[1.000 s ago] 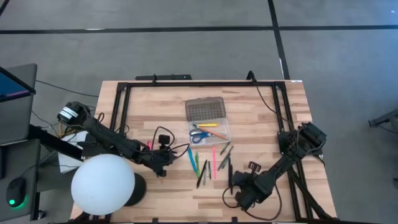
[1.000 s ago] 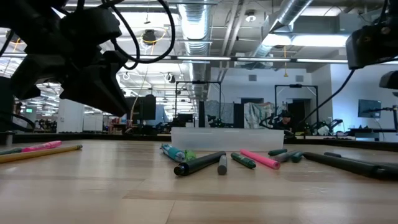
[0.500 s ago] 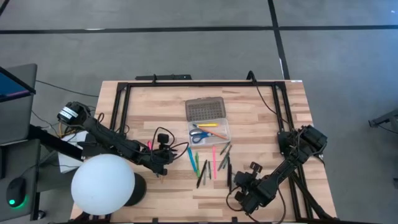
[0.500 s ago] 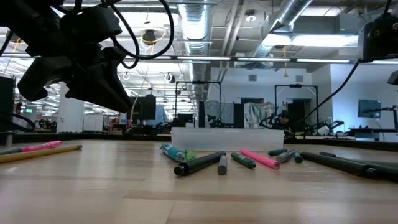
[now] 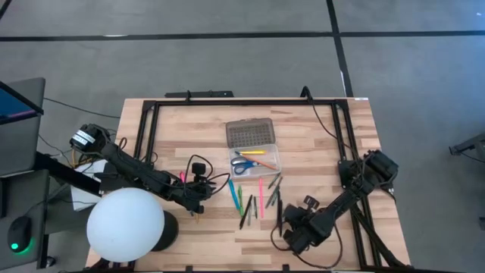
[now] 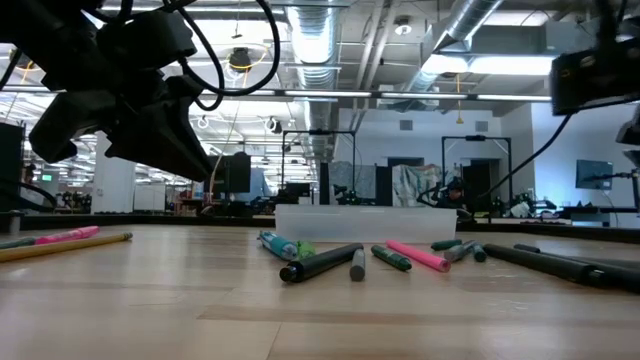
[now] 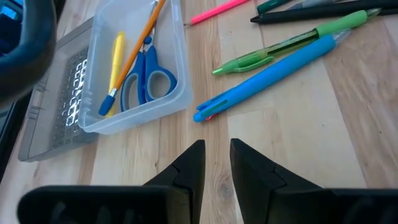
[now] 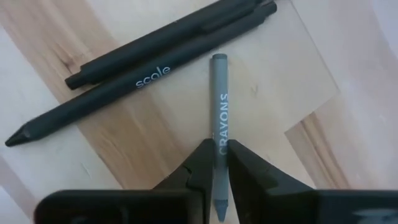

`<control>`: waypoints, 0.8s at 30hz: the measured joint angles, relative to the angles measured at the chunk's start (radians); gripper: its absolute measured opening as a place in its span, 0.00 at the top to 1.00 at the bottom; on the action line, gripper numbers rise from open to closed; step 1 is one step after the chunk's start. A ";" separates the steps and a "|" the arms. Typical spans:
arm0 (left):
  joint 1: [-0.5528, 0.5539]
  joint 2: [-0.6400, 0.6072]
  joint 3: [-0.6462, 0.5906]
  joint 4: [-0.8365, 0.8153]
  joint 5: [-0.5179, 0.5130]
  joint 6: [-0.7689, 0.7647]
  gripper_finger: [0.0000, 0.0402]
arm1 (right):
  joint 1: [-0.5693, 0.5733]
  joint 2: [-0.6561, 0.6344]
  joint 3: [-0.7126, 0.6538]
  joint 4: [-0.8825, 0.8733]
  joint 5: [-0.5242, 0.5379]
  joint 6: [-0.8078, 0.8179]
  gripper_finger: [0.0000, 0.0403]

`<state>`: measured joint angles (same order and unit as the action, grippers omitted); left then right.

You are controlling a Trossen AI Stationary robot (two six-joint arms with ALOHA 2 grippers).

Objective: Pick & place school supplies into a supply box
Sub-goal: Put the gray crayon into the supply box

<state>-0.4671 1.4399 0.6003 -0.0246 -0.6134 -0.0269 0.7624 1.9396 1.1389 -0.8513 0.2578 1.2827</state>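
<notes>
Grey crayon (image 8: 219, 118) lies flat on the desk (image 5: 318, 140) at 5 o'clock of the box (image 5: 255, 159). Right end effector (image 8: 215, 163) straddles it, narrow, touching both sides. Likely light, stiff, waxy-slick; pinch mid-shaft. Left end effector (image 7: 216, 163) narrow, empty.

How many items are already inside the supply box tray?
3: a yellow marker, an orange pencil lying diagonally, and blue-handled scissors, all in the clear tray. Nothing else shows through it.
</notes>
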 joint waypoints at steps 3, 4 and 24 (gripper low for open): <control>0.000 0.000 0.000 0.000 0.004 -0.005 0.82 | -0.026 -0.001 0.000 0.004 -0.041 -0.008 0.86; 0.000 0.000 0.000 0.000 0.004 -0.005 0.82 | -0.033 -0.001 0.000 0.007 -0.050 -0.016 0.85; 0.000 0.000 0.000 -0.006 0.042 -0.037 0.82 | -0.128 -0.007 0.001 0.018 -0.192 -0.163 0.79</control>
<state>-0.4675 1.4395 0.6003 -0.0311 -0.5716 -0.0635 0.6342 1.9331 1.1400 -0.8333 0.0658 1.1194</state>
